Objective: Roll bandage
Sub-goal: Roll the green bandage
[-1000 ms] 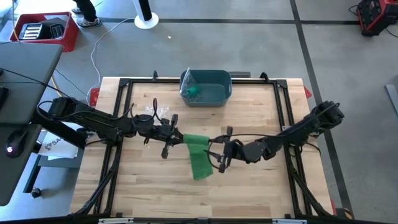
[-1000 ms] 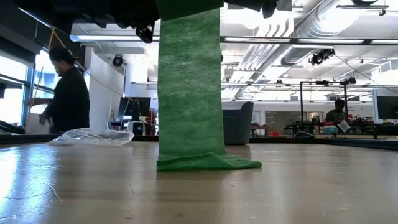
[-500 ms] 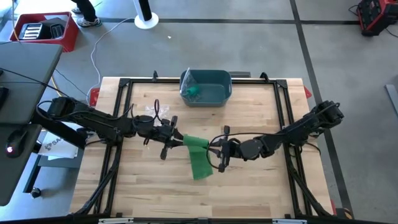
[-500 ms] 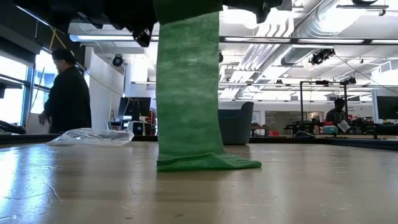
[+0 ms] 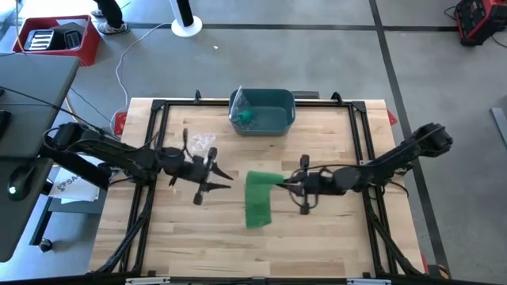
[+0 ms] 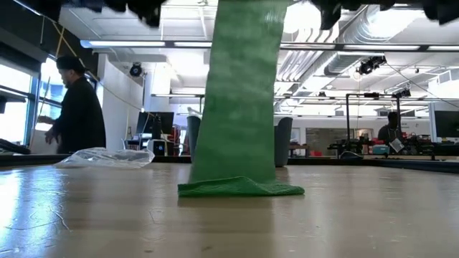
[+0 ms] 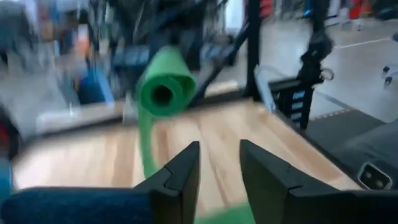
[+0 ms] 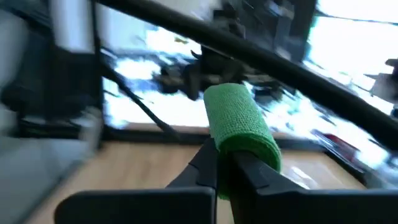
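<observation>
A green bandage is partly wound into a roll (image 5: 262, 179), which stays above the table's middle. Its loose strip (image 6: 237, 107) hangs down from the roll, and the strip's lower end (image 6: 240, 188) lies folded on the wood. My right gripper (image 5: 283, 184) is shut on the roll's right end. My left gripper (image 5: 226, 176) stands open a short way to the roll's left, touching nothing. In the left wrist view the roll (image 7: 165, 92) shows end-on with a hollow core, beyond the parted fingers (image 7: 186, 171). My right gripper holds the roll by its right end (image 8: 258, 155), coming level from the table's right side with the fingers (image 8: 211, 167) along the roll's axis. The roll's own end hides which layers are pinched. The roll is lifted clear and lies about level, and the strip hangs below it.
A teal bin (image 5: 277, 119) with another green roll (image 5: 247, 117) stands at the table's far middle. A clear plastic bag (image 5: 200, 142) lies on the far left of the wood. A person (image 6: 75, 107) stands in the room beyond the table.
My left gripper has opened, let go of the roll and drawn back toward the table's left edge. My right gripper has shut on the roll's right end and carried it a little toward the right. The hanging strip now slants, while its lower end stays on the table.
</observation>
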You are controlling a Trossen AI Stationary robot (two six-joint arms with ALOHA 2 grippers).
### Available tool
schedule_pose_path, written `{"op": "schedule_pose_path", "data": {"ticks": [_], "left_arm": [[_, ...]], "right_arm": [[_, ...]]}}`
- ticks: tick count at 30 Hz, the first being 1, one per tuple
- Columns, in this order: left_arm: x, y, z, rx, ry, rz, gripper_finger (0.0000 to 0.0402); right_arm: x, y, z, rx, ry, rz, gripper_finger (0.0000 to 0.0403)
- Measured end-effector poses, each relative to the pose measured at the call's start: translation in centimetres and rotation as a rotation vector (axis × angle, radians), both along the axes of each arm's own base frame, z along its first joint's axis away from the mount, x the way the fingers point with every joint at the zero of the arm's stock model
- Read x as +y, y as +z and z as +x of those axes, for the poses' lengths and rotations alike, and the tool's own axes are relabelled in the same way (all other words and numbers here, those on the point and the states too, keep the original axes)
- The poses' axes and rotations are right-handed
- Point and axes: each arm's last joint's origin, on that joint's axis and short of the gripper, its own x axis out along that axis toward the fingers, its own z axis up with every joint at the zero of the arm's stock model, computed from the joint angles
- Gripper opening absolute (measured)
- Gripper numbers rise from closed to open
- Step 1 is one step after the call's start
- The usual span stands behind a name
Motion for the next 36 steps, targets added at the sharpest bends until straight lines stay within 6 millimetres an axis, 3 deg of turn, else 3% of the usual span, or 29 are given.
{"op": "schedule_pose_path", "data": {"ticks": [4, 7, 11, 16, 26, 36], "left_arm": [[-1.7, 0.4, 0.9, -0.168, 0.023, 0.115, 0.0109], [-2.8, 0.8, 1.8, -0.254, 0.013, 0.14, 0.0124], [-4.6, 0.6, 3.7, -0.233, -0.01, 0.212, 0.0154], [-5.9, 1.1, 5.9, -0.179, 0.197, 0.3, 0.0177], [-6.1, 1.4, 6.1, -0.134, 0.321, 0.326, 0.0177], [-5.8, 1.2, 6.2, -0.121, 0.307, 0.282, 0.0177]], "right_arm": [[-1.1, -0.5, -1.0, -0.099, 0.166, 0.003, 0.0005], [-1.7, -0.7, -1.1, -0.112, 0.185, 0.027, 0.0006], [-2.0, -0.7, -1.0, -0.11, 0.174, 0.031, 0.0006], [-2.1, -0.6, -1.0, -0.114, 0.174, 0.031, 0.0006], [-2.0, -0.6, -1.0, -0.117, 0.178, 0.027, 0.0007], [-2.0, -0.6, -1.0, -0.123, 0.178, 0.026, 0.0007]]}}
